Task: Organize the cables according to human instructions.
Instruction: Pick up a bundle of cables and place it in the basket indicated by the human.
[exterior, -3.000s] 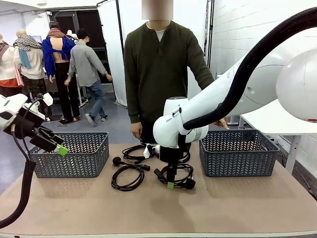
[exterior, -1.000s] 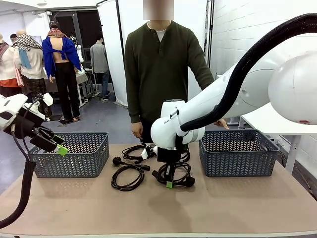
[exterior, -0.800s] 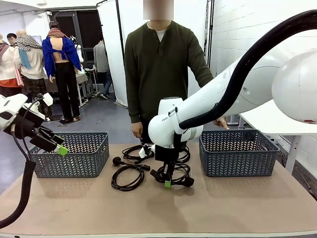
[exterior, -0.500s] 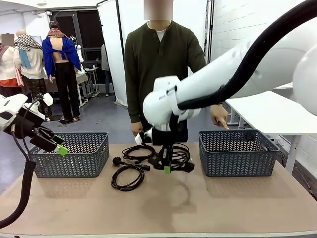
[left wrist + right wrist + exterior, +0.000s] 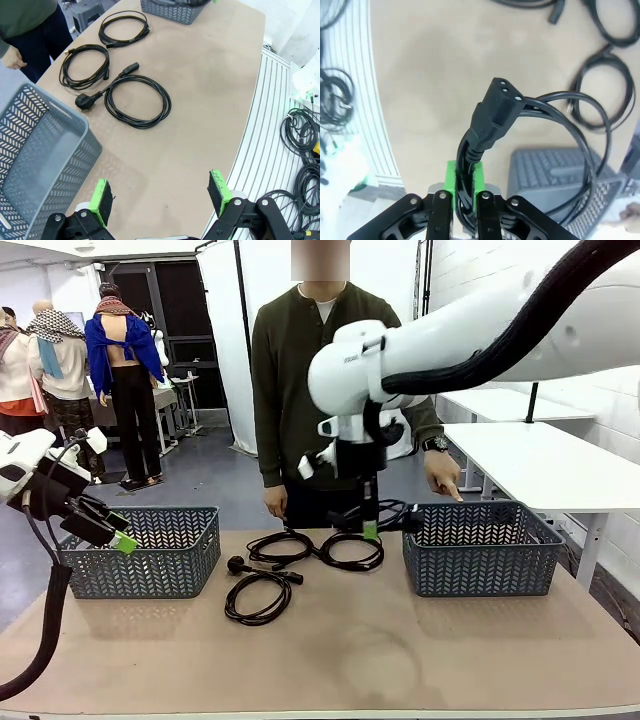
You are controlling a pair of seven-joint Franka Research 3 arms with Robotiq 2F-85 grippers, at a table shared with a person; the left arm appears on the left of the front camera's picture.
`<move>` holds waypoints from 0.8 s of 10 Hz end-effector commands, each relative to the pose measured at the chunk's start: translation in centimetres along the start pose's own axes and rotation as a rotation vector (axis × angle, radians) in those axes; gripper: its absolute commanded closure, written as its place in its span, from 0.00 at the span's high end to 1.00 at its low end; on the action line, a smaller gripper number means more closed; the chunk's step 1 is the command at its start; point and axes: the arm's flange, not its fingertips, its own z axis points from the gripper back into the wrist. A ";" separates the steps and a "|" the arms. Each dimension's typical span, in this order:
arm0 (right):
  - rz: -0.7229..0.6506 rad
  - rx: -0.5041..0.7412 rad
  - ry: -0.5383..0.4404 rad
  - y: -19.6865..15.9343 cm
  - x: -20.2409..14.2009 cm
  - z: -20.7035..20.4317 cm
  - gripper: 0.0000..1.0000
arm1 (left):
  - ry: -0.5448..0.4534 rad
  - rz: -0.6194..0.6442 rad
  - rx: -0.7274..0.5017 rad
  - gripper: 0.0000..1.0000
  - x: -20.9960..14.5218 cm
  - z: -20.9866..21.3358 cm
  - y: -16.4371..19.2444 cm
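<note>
Right, closest to us the tan table (image 5: pixel 330 670) lies flat and bare at its near edge, matte and faintly marked. At our left the left gripper (image 5: pixel 160 194) hangs with its green pads (image 5: pixel 102 199) spread wide and nothing between them. It is parked by the left basket (image 5: pixel 140 552), we'd say to keep out of the way. Mid-table, three cables (image 5: pixel 140 125) lie as loose loops, close together. Just beside the right basket (image 5: pixel 480 552), the right gripper (image 5: pixel 370 530) points down, its fingers pinching the fourth cable (image 5: pixel 470 150). The strands run between the pads, the plug (image 5: pixel 495 112) juts past the tips, and the loop dangles clear of the table. Lifted like that, we judge, it can clear the basket wall. Beyond, the person (image 5: pixel 320 390) stands at the far edge, one hand (image 5: pixel 443 475) pointing down at that basket, which looks like the instruction. Behind are a white screen (image 5: pixel 225 340), a white table (image 5: pixel 540 455) and grey floor (image 5: pixel 220 490).
</note>
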 end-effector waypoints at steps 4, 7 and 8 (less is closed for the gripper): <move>-0.070 -0.120 -0.017 -2.0 -10.8 3.4 0.00 | -0.017 -0.016 -0.015 1.00 -0.1 0.0 0.4; -0.069 -0.113 -0.044 -3.8 -16.6 2.4 0.00 | -0.017 -0.016 -0.015 1.00 -0.1 0.0 0.4; -0.061 -0.113 -0.062 -4.5 -17.9 1.9 0.00 | -0.017 -0.016 -0.015 1.00 -0.1 0.0 0.4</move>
